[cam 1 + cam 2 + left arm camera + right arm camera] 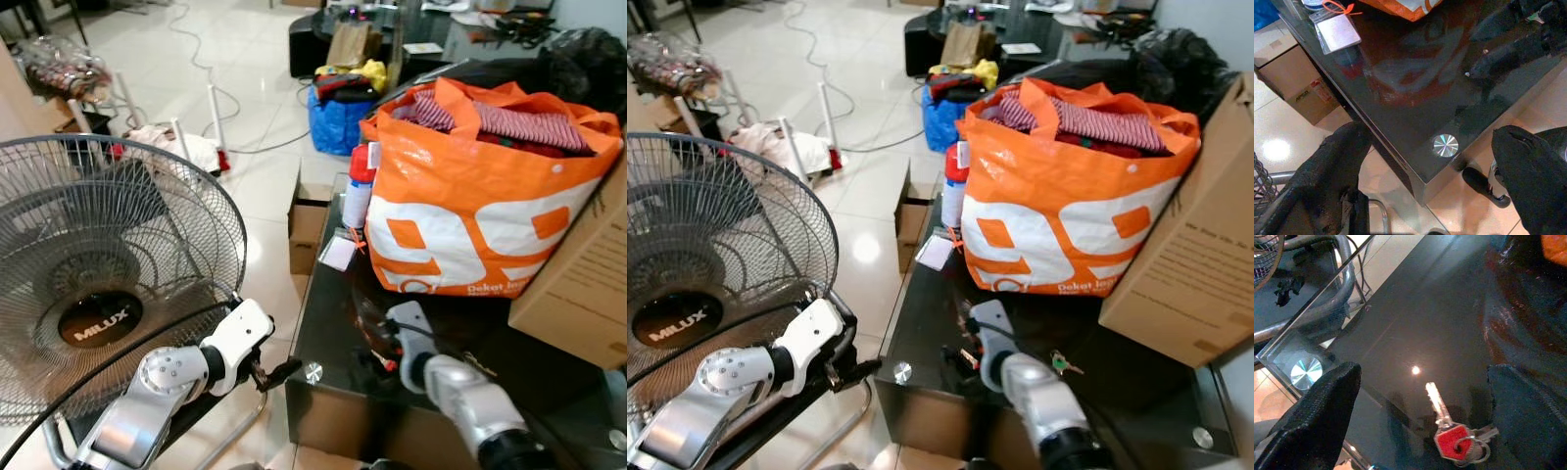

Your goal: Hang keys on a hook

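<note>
A silver key with a red head (pixel 1452 440) on a ring lies flat on the black glass table (pixel 328 323), near its front left corner. My right gripper (pixel 1425 377) hovers just over it, open, with the key between the two fingers (pixel 1317 421) and nothing held. The red head also peeks out beside the right gripper (pixel 377 360). Another small key bunch (pixel 1063 365) lies on the glass to the right of that arm. My left gripper (pixel 1427 134) hangs open off the table's front left corner, well above the edge and holding nothing; it appears as the left gripper (pixel 279 372).
A full orange bag (pixel 470 215) and a cardboard box (pixel 588 274) crowd the back and right of the table. A spray can (pixel 360 186) and a card (pixel 338 252) sit at the left edge. A big standing fan (pixel 98 284) is close by my left arm. A small carton (pixel 306 220) stands on the floor.
</note>
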`<state>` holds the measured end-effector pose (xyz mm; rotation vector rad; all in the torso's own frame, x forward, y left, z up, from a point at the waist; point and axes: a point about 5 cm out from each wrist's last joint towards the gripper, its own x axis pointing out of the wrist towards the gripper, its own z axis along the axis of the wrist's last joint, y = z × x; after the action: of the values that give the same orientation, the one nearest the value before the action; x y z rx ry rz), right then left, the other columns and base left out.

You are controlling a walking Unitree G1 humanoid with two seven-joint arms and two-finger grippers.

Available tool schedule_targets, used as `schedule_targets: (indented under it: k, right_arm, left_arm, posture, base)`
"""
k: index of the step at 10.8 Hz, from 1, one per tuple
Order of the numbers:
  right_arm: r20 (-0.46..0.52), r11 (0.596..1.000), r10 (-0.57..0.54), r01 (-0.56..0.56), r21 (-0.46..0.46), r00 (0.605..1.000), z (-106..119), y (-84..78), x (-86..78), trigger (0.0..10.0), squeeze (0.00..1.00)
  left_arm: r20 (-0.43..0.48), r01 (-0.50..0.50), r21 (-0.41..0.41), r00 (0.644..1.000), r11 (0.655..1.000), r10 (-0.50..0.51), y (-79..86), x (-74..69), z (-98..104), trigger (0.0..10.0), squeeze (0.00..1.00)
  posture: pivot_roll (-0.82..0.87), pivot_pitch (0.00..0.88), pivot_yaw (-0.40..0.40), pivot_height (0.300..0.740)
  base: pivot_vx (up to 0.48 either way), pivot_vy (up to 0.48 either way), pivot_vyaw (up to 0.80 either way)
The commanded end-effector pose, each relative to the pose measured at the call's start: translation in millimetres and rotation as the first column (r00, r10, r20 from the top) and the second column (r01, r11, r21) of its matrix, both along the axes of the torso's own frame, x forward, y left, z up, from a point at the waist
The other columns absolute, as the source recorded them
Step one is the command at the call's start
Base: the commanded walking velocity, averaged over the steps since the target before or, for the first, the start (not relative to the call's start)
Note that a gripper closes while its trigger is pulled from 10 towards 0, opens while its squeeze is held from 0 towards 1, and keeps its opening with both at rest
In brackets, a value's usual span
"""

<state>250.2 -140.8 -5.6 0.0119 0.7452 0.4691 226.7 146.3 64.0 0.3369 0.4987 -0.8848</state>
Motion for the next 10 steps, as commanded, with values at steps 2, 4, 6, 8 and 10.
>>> schedule_targets:
  k: [2,4,6,8,10]
  right_arm:
    - [-0.008,0.999,0.009,-0.009,-0.037,1.000,1,-12.7,-1.8,10.0,0.00]
    - [-0.026,0.997,0.002,-0.004,-0.072,1.000,-1,-16.2,-3.3,3.6,0.00]
    - [-0.057,0.997,0.038,-0.041,-0.065,0.998,-5,-11.3,-7.0,1.8,0.00]
    - [-0.069,0.997,0.045,-0.050,-0.061,0.997,-6,-11.4,-9.6,2.5,0.00]
    - [-0.079,0.996,0.040,-0.045,-0.071,0.996,-7,-15.1,-11.1,2.4,0.00]
  left_arm:
    - [0.009,0.019,-0.007,1.000,1.000,-0.019,-5.4,4.6,3,10.0,0.00]
    - [0.012,0.024,-0.007,1.000,1.000,-0.024,-7.6,6.1,2,10.0,0.00]
    - [0.014,0.020,-0.008,1.000,1.000,-0.020,-6.6,6.0,3,10.0,0.00]
    - [0.015,0.020,-0.008,1.000,1.000,-0.020,-6.2,6.9,3,10.0,0.00]
    - [0.017,0.022,-0.006,1.000,1.000,-0.022,-6.5,8.6,3,10.0,0.00]
  posture:
    - [-0.12,0.000,0.023,0.740]
    - [-0.12,0.000,0.018,0.740]
    - [-0.11,0.000,0.015,0.740]
    - [-0.11,0.000,0.019,0.740]
    - [-0.12,0.000,0.024,0.740]
  base:
    - [0.000,0.000,0.00]
    - [0.000,0.000,0.00]
    - [0.000,0.000,0.00]
    - [0.000,0.000,0.00]
    - [0.000,0.000,0.00]
